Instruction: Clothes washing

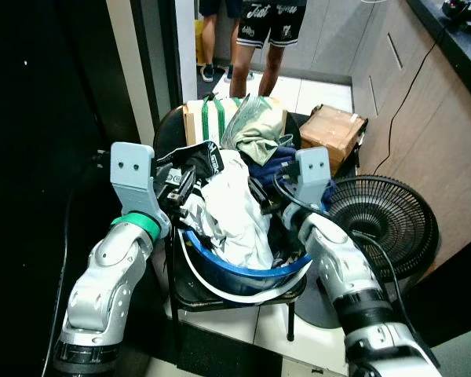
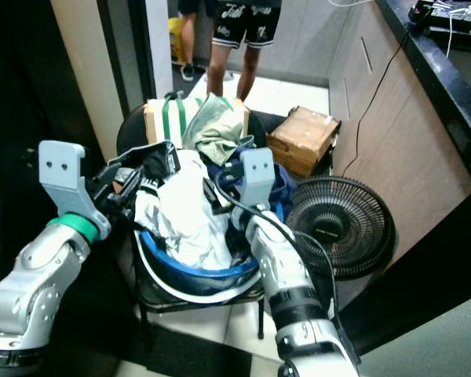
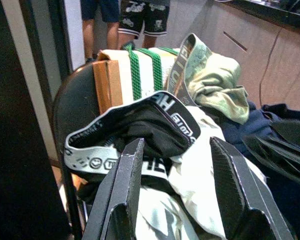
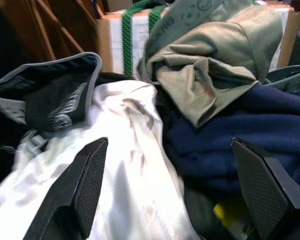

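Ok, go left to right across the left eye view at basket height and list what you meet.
Left gripper → white garment → right gripper → black fan

Round blue plastic laundry basket (image 1: 255, 276) with a white rim band, standing on a dark chair seat and heaped above its rim with clothes. White glossy garment (image 1: 237, 210) draped over the front of the heap, ending inside the rim. Black underwear with a white lettered waistband (image 3: 140, 125) lying on the left side. Pale green crumpled garment (image 4: 215, 60) on top at the rear. Navy blue knit garment (image 4: 230, 135) beneath it on the right.
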`<state>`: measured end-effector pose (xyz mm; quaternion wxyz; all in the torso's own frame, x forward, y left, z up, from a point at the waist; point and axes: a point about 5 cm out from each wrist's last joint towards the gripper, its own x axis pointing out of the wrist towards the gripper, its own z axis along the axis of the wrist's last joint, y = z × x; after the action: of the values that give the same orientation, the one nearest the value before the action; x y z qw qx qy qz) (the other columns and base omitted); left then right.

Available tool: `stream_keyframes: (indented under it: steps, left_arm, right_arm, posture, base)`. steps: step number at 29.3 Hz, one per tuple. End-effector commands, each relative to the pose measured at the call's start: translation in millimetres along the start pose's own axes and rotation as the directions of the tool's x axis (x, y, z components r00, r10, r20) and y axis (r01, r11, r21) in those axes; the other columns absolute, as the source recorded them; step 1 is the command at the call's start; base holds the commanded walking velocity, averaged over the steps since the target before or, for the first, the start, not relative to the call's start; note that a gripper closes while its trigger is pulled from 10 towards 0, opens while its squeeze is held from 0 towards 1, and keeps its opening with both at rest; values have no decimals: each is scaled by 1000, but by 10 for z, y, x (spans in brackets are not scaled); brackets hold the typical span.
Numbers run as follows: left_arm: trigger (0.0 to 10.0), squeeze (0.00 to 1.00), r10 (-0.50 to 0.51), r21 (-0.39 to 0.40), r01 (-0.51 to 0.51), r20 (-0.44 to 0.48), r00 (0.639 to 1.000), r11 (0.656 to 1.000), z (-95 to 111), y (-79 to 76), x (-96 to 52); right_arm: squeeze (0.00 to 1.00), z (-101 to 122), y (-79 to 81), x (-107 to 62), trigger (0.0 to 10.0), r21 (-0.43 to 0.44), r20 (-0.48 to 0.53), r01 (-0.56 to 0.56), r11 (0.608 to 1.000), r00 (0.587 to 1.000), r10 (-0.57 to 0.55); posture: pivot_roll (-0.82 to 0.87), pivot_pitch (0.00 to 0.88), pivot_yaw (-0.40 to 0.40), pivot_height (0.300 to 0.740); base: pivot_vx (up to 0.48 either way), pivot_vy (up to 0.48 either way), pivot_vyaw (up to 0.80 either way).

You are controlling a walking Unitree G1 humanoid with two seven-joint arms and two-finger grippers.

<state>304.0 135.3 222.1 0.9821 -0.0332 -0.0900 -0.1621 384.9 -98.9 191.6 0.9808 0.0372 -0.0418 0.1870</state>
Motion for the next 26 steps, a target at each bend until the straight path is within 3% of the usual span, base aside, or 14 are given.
stream_keyframes:
  steps: [1,2,4,6,12,16,18,21,22,24,25,26]
  left_arm:
    - [10000,0,-19,-12,18,-20,1000,1000,-35,-34,-32]
    - [10000,0,-24,-14,24,-21,999,1000,-28,-42,-45]
    - [10000,0,-27,-16,26,-21,999,1000,-23,-47,-53]
    - [10000,0,-36,-26,35,-17,999,999,6,-58,-72]
    - [10000,0,-42,-41,41,-10,999,998,34,-64,-81]
    - [10000,0,-58,-49,57,-13,998,997,27,-92,-64]
    - [10000,0,-83,-55,81,-20,996,995,24,-125,-52]
    - [10000,0,-102,-60,100,-25,995,993,25,-151,-49]
    - [10000,0,-112,-63,111,-27,993,992,26,-167,-50]
    - [10000,0,-112,-63,111,-27,993,992,26,-167,-50]
    - [10000,0,-119,-65,117,-28,992,991,28,-177,-50]
    - [10000,0,-119,-65,117,-28,992,991,28,-177,-50]
  right_arm:
    - [1000,-49,-79,2,10000,2,-11,53,999,999,-53]
    - [1000,14,-194,29,10000,29,12,123,992,992,-123]
    - [1000,55,-271,39,10000,53,27,169,984,985,-171]
    - [1000,172,-542,-7,10000,119,69,274,954,957,-283]
    - [1000,235,-810,-137,10000,165,113,303,938,940,-323]
    - [1000,80,-897,-250,10000,84,81,298,951,949,-304]
    - [1000,-99,-884,-311,10000,-35,-8,248,968,969,-248]
    - [1000,-229,-873,-350,10000,-87,-96,195,977,974,-203]
    - [867,-287,-872,-375,10000,-103,-146,159,982,974,-174]
    - [867,-287,-872,-375,10000,-103,-146,159,982,974,-174]
    - [31,-328,-871,-396,10000,-112,-186,127,986,972,-146]
    - [31,-328,-871,-396,10000,-112,-186,127,986,972,-146]
  posture:
    - [86,165,17,740]
    - [92,176,17,740]
    - [92,176,17,740]
    - [100,197,12,740]
    - [92,198,18,740]
    - [89,197,25,740]
    - [87,198,31,740]
    - [84,199,37,740]
    - [82,197,42,740]
    - [82,197,42,740]
    - [82,197,42,740]
    - [82,197,42,740]
  base:
    - [0,0,0]
    - [0,0,0]
    - [0,0,0]
    - [0,0,0]
    - [0,0,0]
    - [0,0,0]
    - [0,0,0]
    - [0,0,0]
    - [0,0,0]
    - [0,0,0]
    - [0,0,0]
    - [0,0,0]
